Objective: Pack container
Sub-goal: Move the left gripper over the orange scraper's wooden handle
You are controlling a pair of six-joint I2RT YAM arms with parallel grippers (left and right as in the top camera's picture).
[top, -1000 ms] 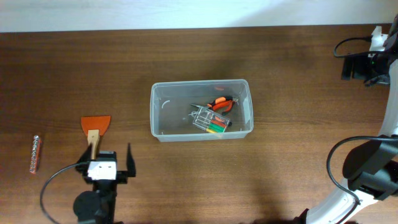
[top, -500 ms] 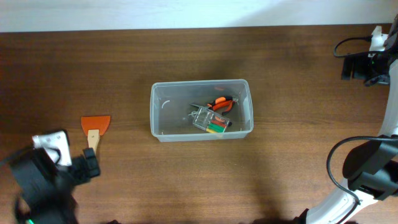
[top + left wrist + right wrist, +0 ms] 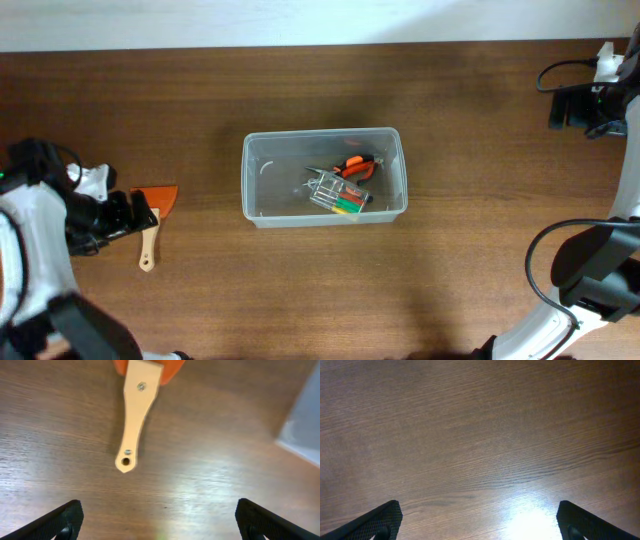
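**Container mid-table, both pincers released**

The container (image 3: 275, 186), a clear rectangular bin with rounded corners, stands upright near the middle of the table (image 3: 450, 280), about halfway between the left and right edges and a little nearer the far edge. Inside it, toward its right half, lie orange-handled pliers (image 3: 355, 166) and a small clear case (image 3: 338, 196) holding green, yellow and red bits. The two lie close together, the pliers on the far side.

A scraper (image 3: 149, 232) with an orange blade and a pale wooden handle lies flat on the table near the left edge, well apart from the container.

The left pincer (image 3: 160, 524) hangs over the handle end of the scraper, released and spread wide, with nothing between its fingers (image 3: 64, 518). The handle tip lies just ahead of them, untouched. A corner of the container shows at the right of the left wrist view.

The right pincer (image 3: 480, 524) is also released and empty. Its wrist view shows only bare wood beneath it.
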